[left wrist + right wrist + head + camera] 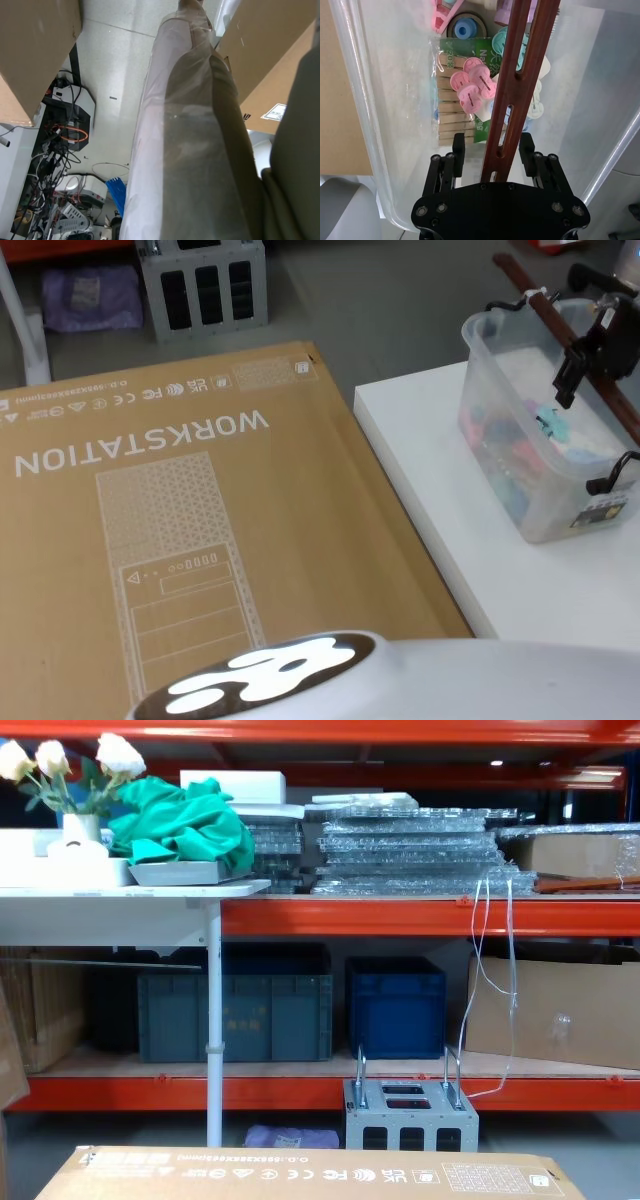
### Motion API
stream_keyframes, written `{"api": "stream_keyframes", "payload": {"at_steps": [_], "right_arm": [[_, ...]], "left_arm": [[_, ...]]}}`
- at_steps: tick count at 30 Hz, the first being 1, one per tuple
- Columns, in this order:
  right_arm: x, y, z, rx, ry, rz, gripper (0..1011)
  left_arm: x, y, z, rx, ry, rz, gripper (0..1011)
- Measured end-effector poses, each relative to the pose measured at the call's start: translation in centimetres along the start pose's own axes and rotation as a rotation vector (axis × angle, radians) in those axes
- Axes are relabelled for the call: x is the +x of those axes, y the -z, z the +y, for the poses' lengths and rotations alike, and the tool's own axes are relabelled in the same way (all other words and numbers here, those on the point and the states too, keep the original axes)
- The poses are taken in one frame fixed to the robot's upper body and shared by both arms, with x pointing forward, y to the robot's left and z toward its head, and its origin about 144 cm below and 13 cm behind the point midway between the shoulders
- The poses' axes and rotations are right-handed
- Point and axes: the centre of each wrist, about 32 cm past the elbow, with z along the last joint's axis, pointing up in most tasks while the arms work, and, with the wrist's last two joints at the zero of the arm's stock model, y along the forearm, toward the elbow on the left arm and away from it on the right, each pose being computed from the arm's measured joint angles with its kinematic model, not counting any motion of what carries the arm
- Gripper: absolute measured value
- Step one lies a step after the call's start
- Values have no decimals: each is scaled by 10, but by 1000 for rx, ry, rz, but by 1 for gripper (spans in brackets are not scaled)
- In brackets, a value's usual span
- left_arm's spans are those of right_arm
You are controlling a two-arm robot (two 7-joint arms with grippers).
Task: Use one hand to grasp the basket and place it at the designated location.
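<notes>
Fingers [458,152]: two black ones, set apart, one on each side of the handle [520,75]. A strip of the tub's contents shows between each finger and the bar, wider on one side. Reading: straddling the bar, not clamped on it. Judged step: closing on the bar ahead of the lift.

Right gripper [583,355]: comes from above, at about the middle of the bar's length. Likely reason: a mid-bar hold keeps the load level between the black pivots [612,475]. An off-centre hold would let the tub tip toward one end.

Handle: reddish-brown and slotted, standing up over the opening and running far to near across it. Being clear of the rim gives the fingers room on both sides.

Basket [505,455]: translucent tub resting on the white table [430,510], at the right of the scene. It holds small goods, including pink clips [472,85] and a pack of wooden pegs [451,120]. The load looks light but loose, so it may slide if the tub swings.

Surroundings: a large cardboard box [200,540] printed WORKSTATION lies flat just beside the table's left edge. A grey metal crate [200,285] sits on the floor, far. Nothing here marks the placing spot, so I cannot tell where it is.

Left arm: judged idle. Its wrist view looks down at cables [55,150] on the floor.
</notes>
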Motion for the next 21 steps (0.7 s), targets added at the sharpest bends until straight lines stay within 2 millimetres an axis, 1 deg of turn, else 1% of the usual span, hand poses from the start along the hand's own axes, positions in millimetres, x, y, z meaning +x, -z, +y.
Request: {"api": "stream_keyframes", "payload": {"at_steps": [1, 4, 6, 7, 10, 12, 14, 15, 21], "right_arm": [[0, 0, 0, 0, 0, 0, 641], [0, 0, 0, 0, 1, 0, 561], [0, 0, 0, 0, 1, 1, 475], [0, 0, 0, -1, 1, 1, 467], [0, 0, 0, -1, 1, 1, 353], [0, 0, 0, -1, 1, 1, 320], [0, 0, 0, -1, 1, 2, 246], [0, 0, 0, -1, 1, 2, 229], [0, 0, 0, -1, 1, 2, 228]], "left_arm": [[0, 0, 0, 0, 0, 0, 0], [0, 0, 0, 0, 0, 0, 0], [0, 0, 0, 0, 0, 0, 0], [0, 0, 0, 0, 0, 0, 0], [0, 0, 0, 0, 0, 0, 0], [0, 0, 0, 0, 0, 0, 0], [0, 0, 0, 0, 0, 0, 0], [0, 0, 0, 0, 0, 0, 0], [0, 0, 0, 0, 0, 0, 0]]}}
